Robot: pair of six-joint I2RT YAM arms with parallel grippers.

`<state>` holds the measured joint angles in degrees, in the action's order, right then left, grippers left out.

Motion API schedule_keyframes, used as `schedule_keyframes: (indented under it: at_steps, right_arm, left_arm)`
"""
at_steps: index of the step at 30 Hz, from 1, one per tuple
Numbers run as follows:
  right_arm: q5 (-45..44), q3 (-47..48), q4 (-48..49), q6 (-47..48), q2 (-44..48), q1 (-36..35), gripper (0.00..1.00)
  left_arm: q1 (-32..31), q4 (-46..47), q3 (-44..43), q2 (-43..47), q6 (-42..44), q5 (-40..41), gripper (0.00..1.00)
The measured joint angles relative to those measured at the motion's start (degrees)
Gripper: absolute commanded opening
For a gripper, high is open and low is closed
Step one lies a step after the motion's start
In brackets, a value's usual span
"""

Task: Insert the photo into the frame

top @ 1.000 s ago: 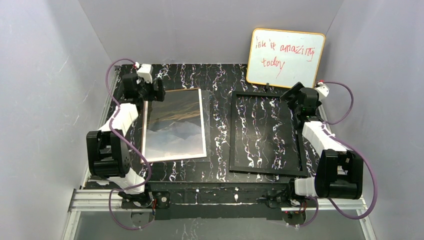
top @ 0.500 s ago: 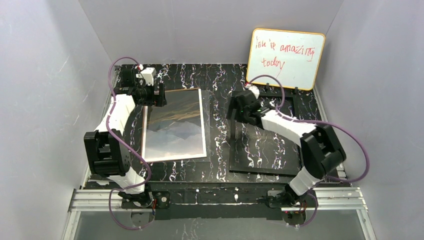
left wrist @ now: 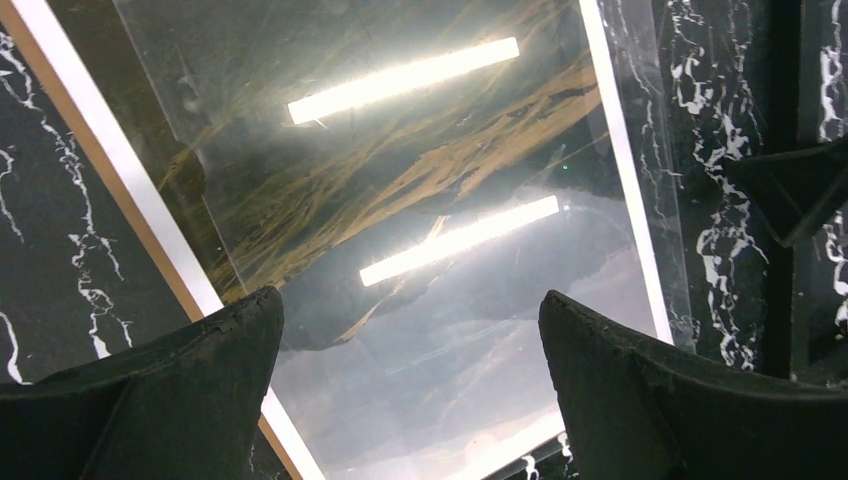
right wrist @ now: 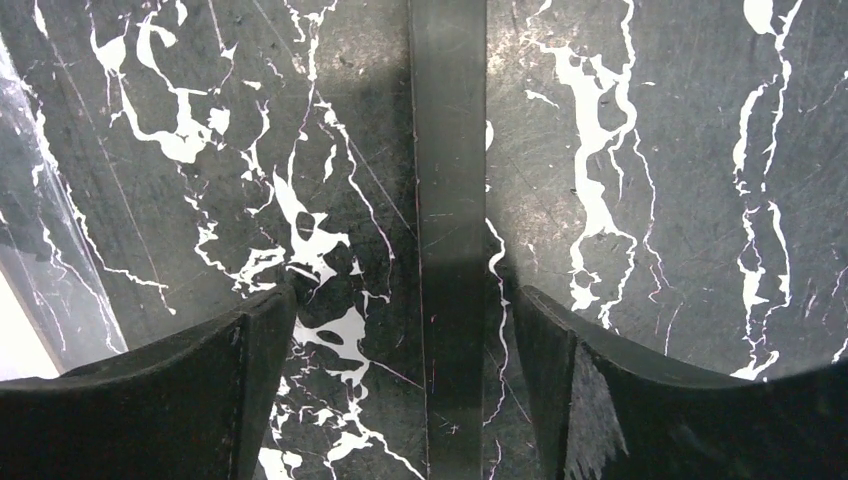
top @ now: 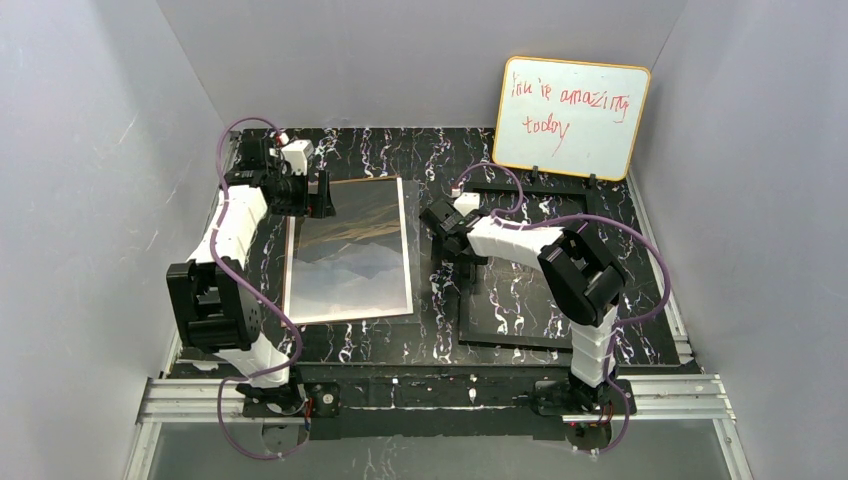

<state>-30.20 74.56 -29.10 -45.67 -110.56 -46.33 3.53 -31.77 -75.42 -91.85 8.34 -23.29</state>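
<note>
Photo (top: 350,250) beside frame (top: 520,344) (not touching)

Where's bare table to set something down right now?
Two patches: the far strip of table behind the photo, left of the whiteboard; and the near half of the lane between photo and frame. Crowded: the lane's far half, where the right tool straddles the frame's left rail; left tool hangs over the photo's far-left corner.

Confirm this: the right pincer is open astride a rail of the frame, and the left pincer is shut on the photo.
Wrong on the left pincer: the left wrist view shows it open above the photo, gripping nothing. The right pincer is indeed open astride a rail of the frame.
</note>
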Motion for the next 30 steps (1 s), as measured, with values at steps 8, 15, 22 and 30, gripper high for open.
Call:
schedule_keyframes:
  at_steps: [8,15,22,30]
  right_arm:
    - [0.4,-1.1,2.5,-1.3,0.0,0.1,0.47]
    - [1.4,-1.2,3.3,-1.1,0.0,0.1,0.15]
    - [4.3,0.4,1.7,-1.9,0.0,0.1,0.01]
    - [11.6,7.8,-0.5,-2.8,2.3,-0.8,0.01]
  left_arm:
    - [2.1,-2.4,-2.2,-2.6,1.1,-6.0,0.98]
    - [2.7,-2.4,-2.2,-2.6,0.8,-7.6,0.98]
    - [2.7,-3.8,-3.0,-3.9,-0.5,-5.4,0.98]
    - [2.7,-5.2,-3.3,-4.3,-1.4,-3.1,0.98]
